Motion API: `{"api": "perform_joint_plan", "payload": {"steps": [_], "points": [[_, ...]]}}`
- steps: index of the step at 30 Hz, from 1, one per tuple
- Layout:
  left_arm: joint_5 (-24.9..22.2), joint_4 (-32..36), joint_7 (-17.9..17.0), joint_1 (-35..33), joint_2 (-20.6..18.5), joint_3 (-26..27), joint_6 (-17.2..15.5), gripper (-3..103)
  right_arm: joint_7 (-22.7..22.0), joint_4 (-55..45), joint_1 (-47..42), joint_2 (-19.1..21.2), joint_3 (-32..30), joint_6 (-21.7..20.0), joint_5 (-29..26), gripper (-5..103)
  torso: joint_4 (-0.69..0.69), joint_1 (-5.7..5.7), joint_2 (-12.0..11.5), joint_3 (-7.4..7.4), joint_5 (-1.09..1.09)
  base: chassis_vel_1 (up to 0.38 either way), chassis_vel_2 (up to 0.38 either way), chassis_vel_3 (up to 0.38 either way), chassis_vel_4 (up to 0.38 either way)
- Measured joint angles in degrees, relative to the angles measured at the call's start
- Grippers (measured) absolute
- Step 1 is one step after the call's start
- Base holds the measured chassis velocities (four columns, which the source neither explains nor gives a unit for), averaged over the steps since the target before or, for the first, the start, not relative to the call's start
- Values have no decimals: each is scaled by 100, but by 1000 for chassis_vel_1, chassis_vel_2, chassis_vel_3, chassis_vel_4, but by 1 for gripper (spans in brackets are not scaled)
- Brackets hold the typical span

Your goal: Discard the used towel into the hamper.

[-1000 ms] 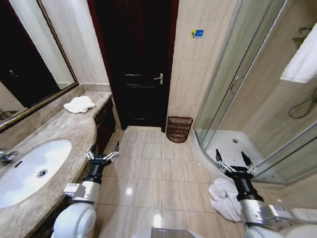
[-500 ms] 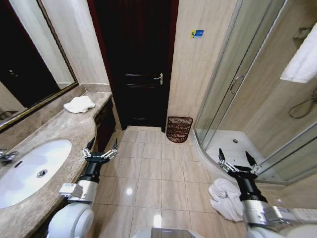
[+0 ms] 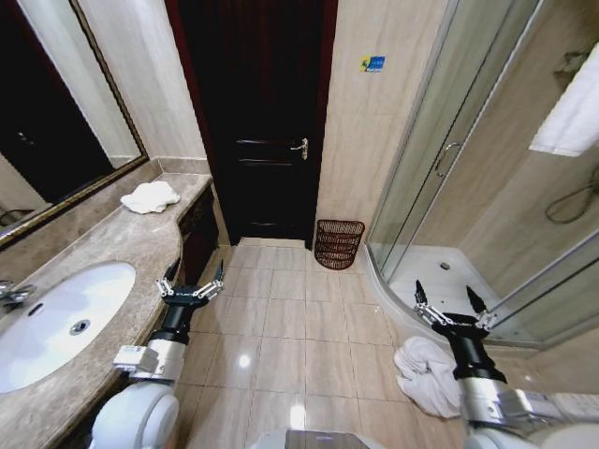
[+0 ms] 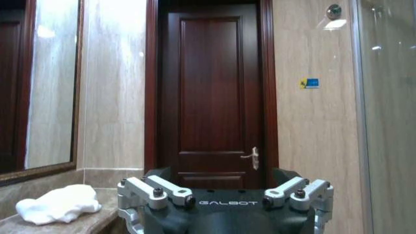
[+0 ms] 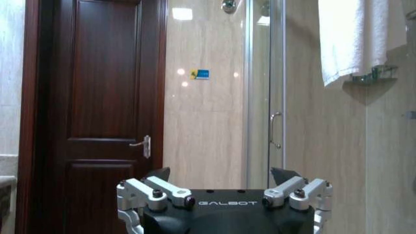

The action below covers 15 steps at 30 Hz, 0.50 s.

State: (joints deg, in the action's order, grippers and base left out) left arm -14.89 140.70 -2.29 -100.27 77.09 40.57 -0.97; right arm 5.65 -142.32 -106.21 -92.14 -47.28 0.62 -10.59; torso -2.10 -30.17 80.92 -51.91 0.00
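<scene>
A crumpled white towel point(image 3: 426, 374) lies on the tiled floor at the lower right, just below and beside my right gripper point(image 3: 452, 304), which is open, empty and held above it. The hamper point(image 3: 338, 243), a small dark reddish-brown open-weave basket, stands on the floor against the wall between the door and the shower. My left gripper point(image 3: 192, 278) is open and empty beside the counter's front edge. A second white towel point(image 3: 150, 196) rests on the far end of the counter; the left wrist view shows this counter towel point(image 4: 58, 204) too.
A dark wooden door point(image 3: 267, 122) is shut straight ahead. The marble counter point(image 3: 122, 248) with a sink point(image 3: 56, 318) runs along the left. The glass shower enclosure point(image 3: 440, 187) takes up the right. A white towel point(image 5: 351, 39) hangs on a rack. Bare floor tiles point(image 3: 290, 318) lie between my arms.
The left gripper has shifted slightly left and up along the counter edge. The right gripper has barely moved. Both stayed open.
</scene>
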Motion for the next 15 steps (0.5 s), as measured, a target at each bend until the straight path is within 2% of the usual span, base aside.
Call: {"api": "perform_joint_plan", "payload": {"steps": [15], "points": [[-16, -157, -60, 54, 0, -6, 18, 100, 35, 54, 42, 0, 6, -4, 0, 100, 0, 1, 0, 1, 0, -4, 3, 3, -4]]}}
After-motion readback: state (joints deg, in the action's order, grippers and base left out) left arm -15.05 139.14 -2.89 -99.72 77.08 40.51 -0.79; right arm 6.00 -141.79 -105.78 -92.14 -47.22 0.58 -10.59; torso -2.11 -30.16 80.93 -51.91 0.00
